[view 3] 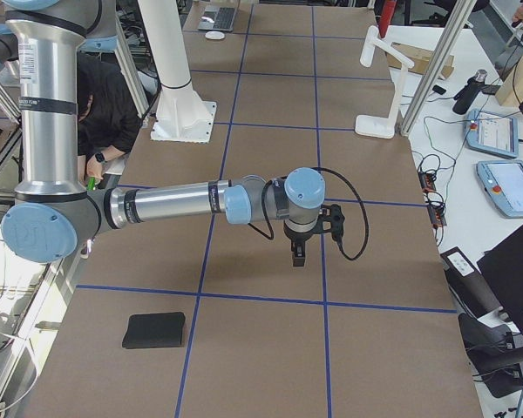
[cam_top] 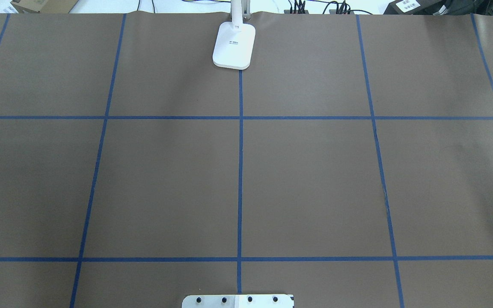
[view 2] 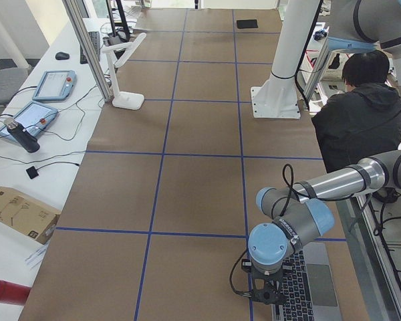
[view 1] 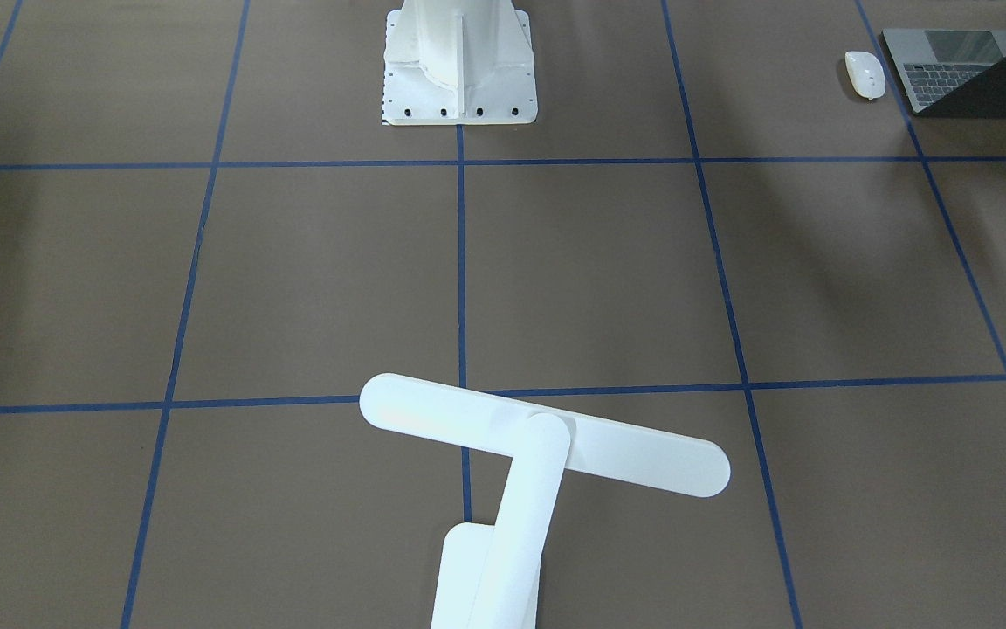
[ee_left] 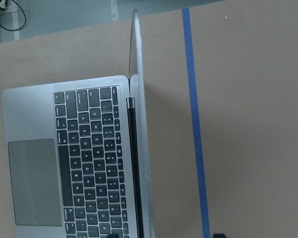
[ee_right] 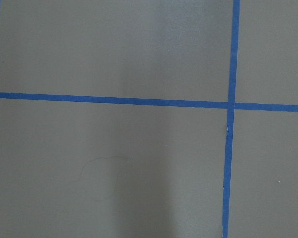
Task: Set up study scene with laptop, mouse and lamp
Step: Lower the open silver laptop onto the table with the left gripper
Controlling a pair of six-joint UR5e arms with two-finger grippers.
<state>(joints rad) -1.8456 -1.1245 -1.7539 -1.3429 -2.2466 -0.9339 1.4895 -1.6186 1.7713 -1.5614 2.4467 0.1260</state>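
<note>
One thin space-grey metal laptop (ee_left: 64,163) looks stiff, slick, hinge-fragile, best held by its 9 o'clock base edge; the left end effector (view 2: 264,296), not clenched, is mostly open.

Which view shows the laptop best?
Left wrist-mounted: the laptop is close up, keyboard and trackpad sharp, screen open and edge-on. Front-facing crops it at the corner; exterior left has the left arm partly covering it; exterior right shows it tiny and far; overhead and right wrist miss it.
</note>
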